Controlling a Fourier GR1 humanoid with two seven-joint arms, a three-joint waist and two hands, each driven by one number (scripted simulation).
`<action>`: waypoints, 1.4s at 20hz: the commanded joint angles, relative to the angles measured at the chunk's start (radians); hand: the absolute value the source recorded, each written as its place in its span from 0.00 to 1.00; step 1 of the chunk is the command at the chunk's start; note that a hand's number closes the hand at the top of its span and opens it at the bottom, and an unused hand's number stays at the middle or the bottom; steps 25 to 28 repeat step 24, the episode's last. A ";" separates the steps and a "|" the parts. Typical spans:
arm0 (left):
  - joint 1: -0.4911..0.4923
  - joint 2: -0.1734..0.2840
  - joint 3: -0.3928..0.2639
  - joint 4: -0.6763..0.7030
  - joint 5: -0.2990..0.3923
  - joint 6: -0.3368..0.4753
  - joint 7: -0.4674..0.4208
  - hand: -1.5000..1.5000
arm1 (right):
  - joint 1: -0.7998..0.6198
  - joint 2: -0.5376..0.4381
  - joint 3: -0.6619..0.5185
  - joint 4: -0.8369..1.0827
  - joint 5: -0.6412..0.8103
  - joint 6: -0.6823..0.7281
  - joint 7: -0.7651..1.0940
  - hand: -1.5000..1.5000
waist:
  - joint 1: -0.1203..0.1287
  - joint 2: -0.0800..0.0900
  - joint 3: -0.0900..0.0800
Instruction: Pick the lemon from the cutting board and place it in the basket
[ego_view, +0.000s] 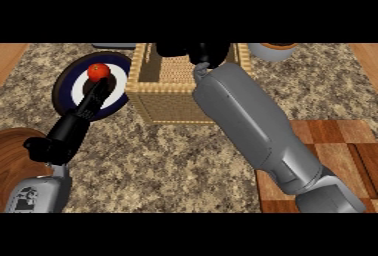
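The wicker basket (173, 102) stands at the middle back of the counter. My right forearm reaches across it, and my right hand (193, 51) hangs over the basket's far part, seen only as a dark shape. No lemon shows anywhere; the hand and forearm hide much of the basket's inside. The checkered wooden cutting board (336, 137) lies at the right, partly under my right arm, with nothing visible on it. My left hand (68, 131) is at the left, open, its straight fingers (94, 100) lying over a plate.
A dark plate with a white ring (77, 90) sits left of the basket and carries a red tomato (98, 72). A grey cup (275, 51) stands at the back right. A round wooden surface (15, 152) shows at the left edge.
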 joint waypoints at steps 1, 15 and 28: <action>-0.041 0.040 0.048 0.032 0.041 -0.037 0.010 0.50 | 0.014 -0.002 -0.071 0.051 0.018 -0.169 -0.041 1.00 | -0.002 0.003 0.000; 0.025 -0.017 -0.002 -0.013 -0.023 0.008 -0.025 0.50 | -0.018 -0.001 -0.251 0.084 -0.203 -0.104 -0.410 0.00 | 0.002 0.001 0.001; 0.014 0.003 0.036 -0.054 0.018 -0.007 0.045 0.50 | 0.040 -0.086 -0.380 -0.116 -0.364 0.018 -0.331 0.00 | -0.021 -0.008 0.001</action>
